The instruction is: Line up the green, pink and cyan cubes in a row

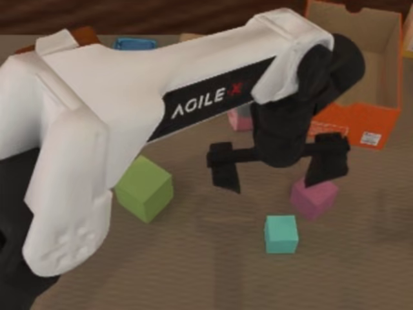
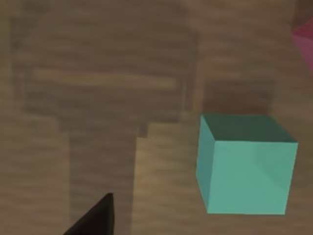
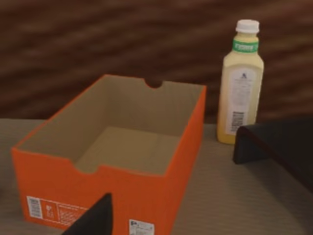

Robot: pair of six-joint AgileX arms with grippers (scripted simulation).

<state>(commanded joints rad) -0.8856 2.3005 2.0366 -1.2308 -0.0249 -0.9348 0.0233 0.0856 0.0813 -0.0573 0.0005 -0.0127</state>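
The large green cube [image 1: 145, 188] sits left of centre on the table. At the right is the pink cube [image 1: 313, 197], and the small cyan cube [image 1: 281, 234] lies just in front of it, to its left. My left gripper [image 1: 276, 165] hangs open over the table behind the cyan cube, holding nothing. One of its fingers [image 1: 329, 158] overlaps the pink cube's back edge. The left wrist view shows the cyan cube [image 2: 247, 166] and a corner of the pink cube [image 2: 304, 36]. My right gripper [image 3: 156, 230] is out of the top view and faces an orange box.
An open orange cardboard box [image 1: 361, 123] stands at the back right, with a yellow bottle [image 3: 240, 83] to its right. A pink object [image 1: 240, 119] shows under the left arm. A blue object [image 1: 135, 44] lies at the back left.
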